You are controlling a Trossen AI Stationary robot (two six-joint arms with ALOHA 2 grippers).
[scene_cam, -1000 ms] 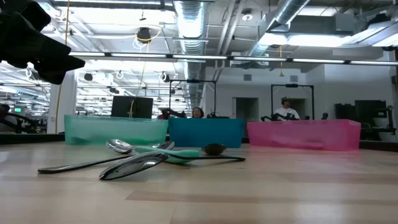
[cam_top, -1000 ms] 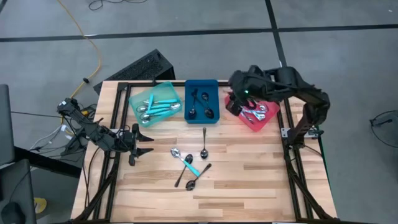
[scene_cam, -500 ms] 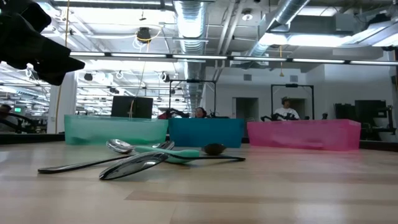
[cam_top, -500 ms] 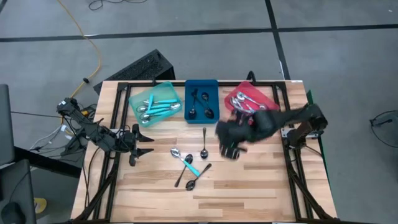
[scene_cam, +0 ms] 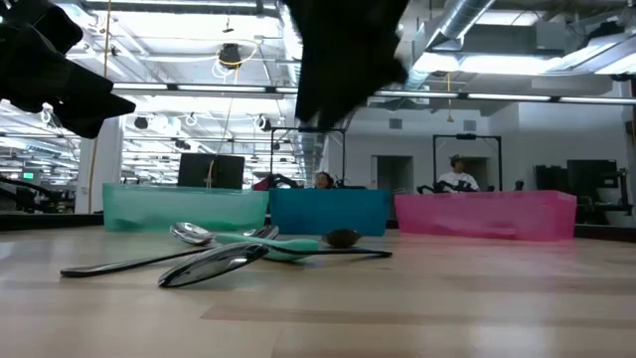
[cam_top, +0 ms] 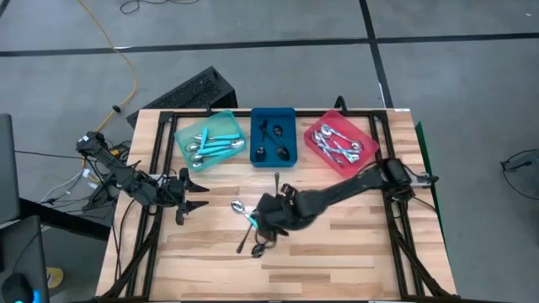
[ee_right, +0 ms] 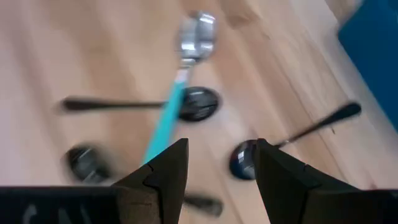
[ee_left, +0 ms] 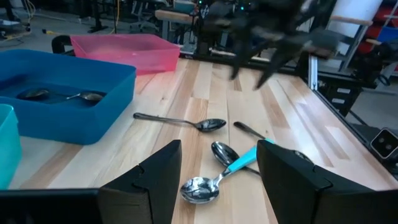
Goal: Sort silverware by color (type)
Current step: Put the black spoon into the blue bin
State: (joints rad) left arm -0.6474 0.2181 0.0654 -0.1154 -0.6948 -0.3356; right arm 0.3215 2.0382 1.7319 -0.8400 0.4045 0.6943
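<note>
Right claw: the right gripper [cam_top: 271, 220] hangs over the loose spoons at the centre of the table, fingers apart and empty; in the right wrist view the gap between the fingers [ee_right: 163, 171] looks straight down on them.
Thing under it: the teal-handled spoon [cam_top: 251, 215] lies directly below, its bowl toward the upper left of the high frame and its handle running to the lower right.
Long axis: diagonal in the high view; in the right wrist view the handle [ee_right: 165, 119] runs down behind the left finger, left of the gap, so the fingers do not straddle it.
Neighbours: two black spoons [cam_top: 258, 242] cross just below it, and another dark spoon [cam_top: 276, 195] lies just above, handle toward the blue tray [cam_top: 274, 114].
Nearer arm: the right one, by far; the left gripper [cam_top: 192, 195] waits at the left edge, fingers apart, well off from the pile.
Trays: teal tray [cam_top: 226, 122], blue tray and red tray [cam_top: 365, 160] line the upper edge, each already holding spoons.
Change: half a second ago the right gripper was further right, beside the red tray; a second ago it was over that tray. The left arm has not moved.
</note>
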